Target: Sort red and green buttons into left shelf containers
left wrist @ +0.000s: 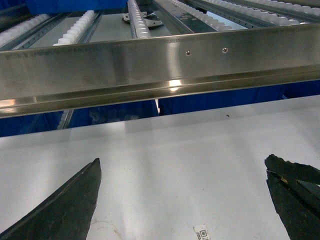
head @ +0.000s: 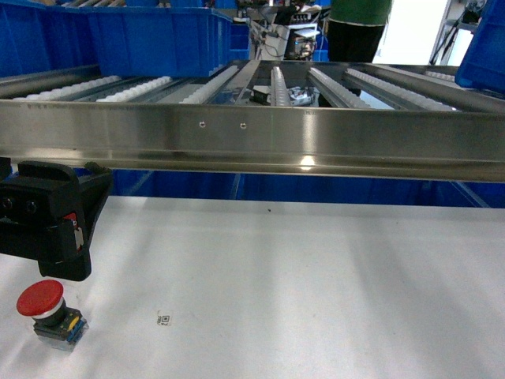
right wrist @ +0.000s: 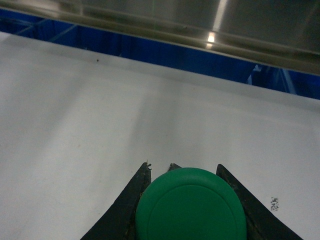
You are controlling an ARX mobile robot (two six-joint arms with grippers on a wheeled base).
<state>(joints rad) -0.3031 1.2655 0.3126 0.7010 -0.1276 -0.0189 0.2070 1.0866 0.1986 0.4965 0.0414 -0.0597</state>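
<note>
The red button (head: 41, 300) stands upright on the white table (head: 300, 284) at the front left, its grey-blue-yellow base under the cap. Just behind it is my left arm's black wrist housing (head: 43, 225). My left gripper (left wrist: 182, 160) is open above bare table, with nothing between its fingers (left wrist: 75, 205). The green button (right wrist: 192, 207) fills the bottom of the right wrist view, cap toward the camera. My right gripper (right wrist: 183, 167) is shut on it and is out of the head view. A large blue bin (head: 118, 39) sits on the rack at the back left.
A steel roller rack (head: 252, 134) spans the table's far edge, with small loose items (head: 292, 95) between its rollers. More blue bins show under it (head: 316, 185) and at the right (head: 485, 47). A person (head: 359, 24) stands behind. A small code sticker (head: 164, 319) lies on the table.
</note>
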